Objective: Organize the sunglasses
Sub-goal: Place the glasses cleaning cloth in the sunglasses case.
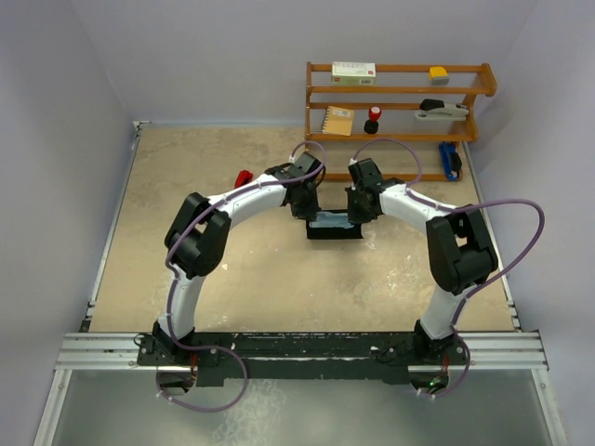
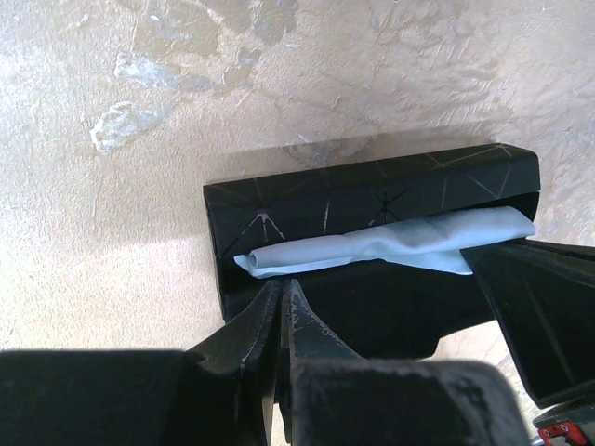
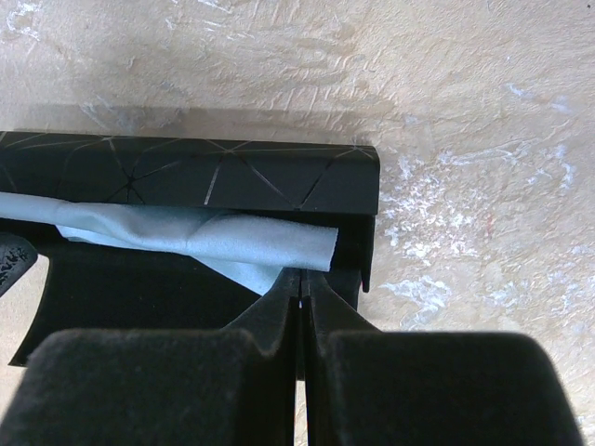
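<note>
**Item: sunglasses** (image 1: 244,177). One small pair, bright red in frame and arms. It lies flat on the mottled beige table (image 1: 232,279), outside the case, beyond the left gripper (image 1: 305,206) on its outer side. It touches neither gripper. It shows only in the top view, too small there to tell whether the arms are folded.

**Container: black oblong case** (image 1: 335,232) with thin pale crossing lines on its cover.
- It lies open on the table between the two sets of jaws. The lid stands up along the far side, and a flat black flap spreads toward the arms.
- Contents: one light blue cloth (image 2: 390,240), loosely rolled and creased, lying lengthwise along the hinge line. One end reaches the case's end nearest the right gripper (image 1: 358,209). Nothing red is in the case.

**Left gripper** (image 2: 284,290). The fingers are pressed together with only a hairline between them. The tips sit over the near flap, just in front of the cloth's end. Whether they pinch the flap cannot be told.

**Right gripper** (image 3: 299,279). The fingers are likewise drawn together. The tips are at the flap's edge, just under the cloth's (image 3: 186,237) rolled end, near the case's (image 3: 186,175) corner. Whether they grip the flap cannot be told.

**Surroundings.** A wooden three-tier shelf rack (image 1: 400,91) stands against the back wall, well beyond the right jaws. It holds a white-and-green box (image 1: 353,72), a small yellow object (image 1: 438,72) and a tan spiral notebook (image 1: 338,121). A blue object (image 1: 451,160) lies at the rack's foot.
</note>
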